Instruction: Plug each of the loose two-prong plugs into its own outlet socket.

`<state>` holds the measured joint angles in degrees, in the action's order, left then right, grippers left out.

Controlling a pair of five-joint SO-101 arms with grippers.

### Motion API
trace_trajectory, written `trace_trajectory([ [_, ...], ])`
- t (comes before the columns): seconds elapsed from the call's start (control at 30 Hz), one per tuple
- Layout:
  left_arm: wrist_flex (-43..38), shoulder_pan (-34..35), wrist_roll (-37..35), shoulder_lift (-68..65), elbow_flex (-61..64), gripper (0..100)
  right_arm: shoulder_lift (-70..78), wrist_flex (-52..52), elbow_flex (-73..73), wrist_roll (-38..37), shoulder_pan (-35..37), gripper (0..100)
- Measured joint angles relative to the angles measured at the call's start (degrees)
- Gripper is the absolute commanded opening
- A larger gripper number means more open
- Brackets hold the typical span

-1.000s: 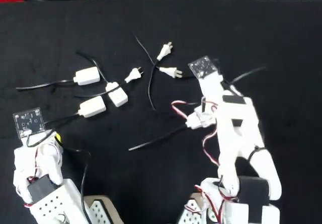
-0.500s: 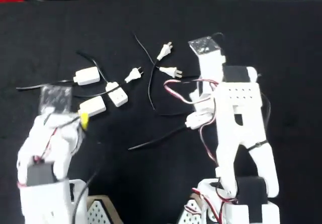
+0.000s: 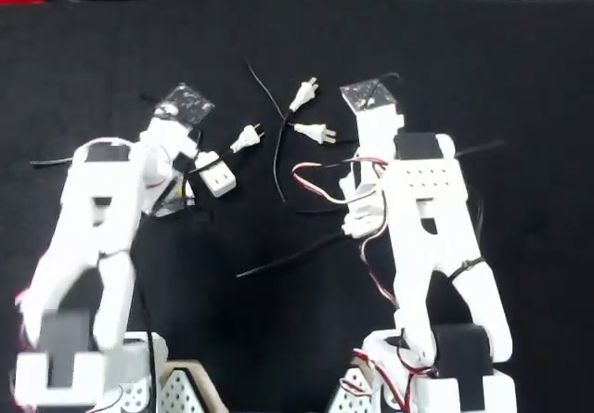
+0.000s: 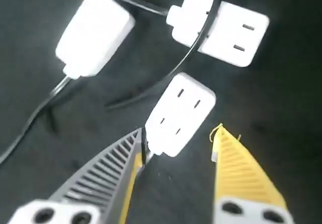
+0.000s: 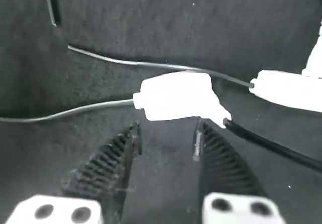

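Midway up the table (image 3: pixel 520 79), left fingers (image 4: pixel 113 171) have just arrived, apart around an outlet socket (image 4: pixel 182 114); right fingers (image 5: pixel 221 163) gape behind a socket with a plug (image 5: pixel 176 97) already in it, both grasps pending.

Bright, even light overexposes the white socket blocks (image 4: pixel 94 31) against the matte black table (image 3: pixel 538 60).

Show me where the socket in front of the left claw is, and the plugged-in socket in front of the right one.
socket (image 4: pixel 181 110), left wrist view, middle of its slotted face.
plugged-in socket, right wrist view, middle of its white body.
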<state>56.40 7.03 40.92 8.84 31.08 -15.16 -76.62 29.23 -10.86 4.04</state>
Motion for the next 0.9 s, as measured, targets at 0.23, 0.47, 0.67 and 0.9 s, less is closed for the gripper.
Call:
trace_trajectory([
  [0.23, -0.1, -0.1, 9.8, -15.0, -8.7, 23, 0.0, 0.5, 0.1, 0.0, 0.0, 16.5],
  [0.47, 0.0, -0.1, 12.4, -17.1, -9.2, 22, 0.0, 0.8, 0.1, 0.0, 0.0, 16.5],
  [0.67, 9.2, -1.8, 12.5, -17.1, -9.3, 15, 0.0, 0.8, 0.1, 0.0, 0.0, 16.3],
  [0.9, 20.3, -6.8, 12.5, -17.1, -9.3, 4, 0.0, 0.8, 0.1, 0.0, 0.0, 16.3],
])
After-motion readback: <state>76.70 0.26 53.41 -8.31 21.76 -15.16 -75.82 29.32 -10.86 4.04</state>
